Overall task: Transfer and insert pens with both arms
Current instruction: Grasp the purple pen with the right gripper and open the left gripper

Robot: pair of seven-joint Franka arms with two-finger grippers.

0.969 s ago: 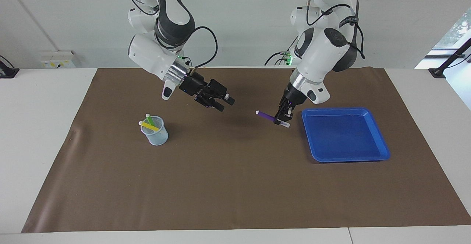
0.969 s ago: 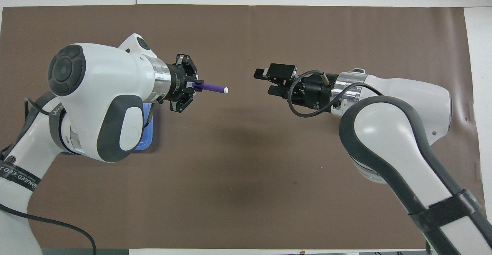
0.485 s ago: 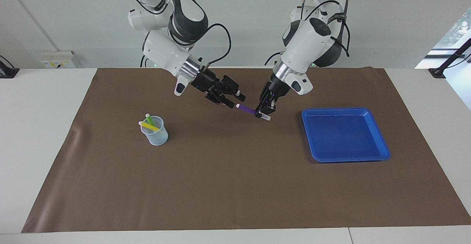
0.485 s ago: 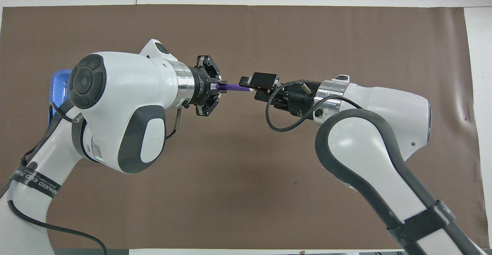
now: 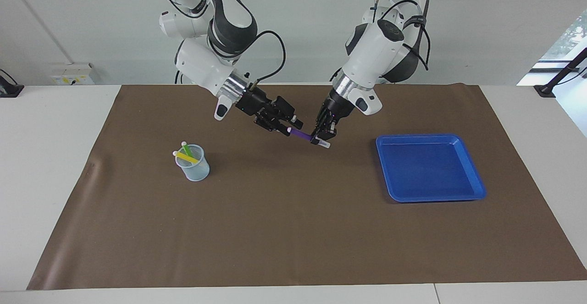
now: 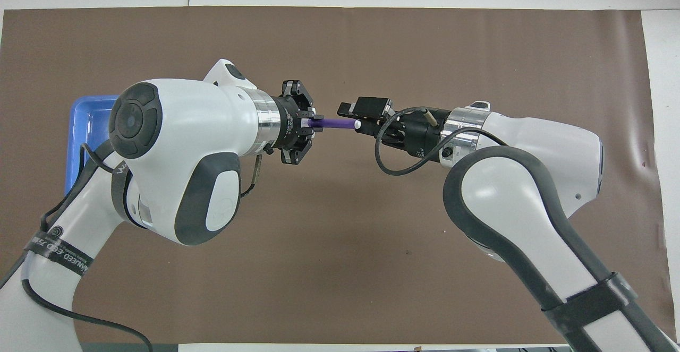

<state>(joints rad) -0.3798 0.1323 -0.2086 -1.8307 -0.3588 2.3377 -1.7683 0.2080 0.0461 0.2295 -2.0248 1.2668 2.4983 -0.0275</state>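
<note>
Over the brown mat (image 5: 293,230) on the white table (image 5: 50,157) (pale wall at twelve o'clock), the left gripper (image 5: 321,138) clenched the purple pen (image 5: 301,135) while the right gripper (image 5: 285,127) met its tip, not yet gripping.

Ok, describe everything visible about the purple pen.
The purple pen is a slim, smooth, plastic-looking stick with a purple barrel and a pale whitish tip at each end. It hangs in the air over the middle of the brown mat, lying roughly level and slightly tilted. The left gripper is shut on one end. The other end reaches into the jaws of the right gripper, which are around its tip; they are still open and do not press on it.
</note>
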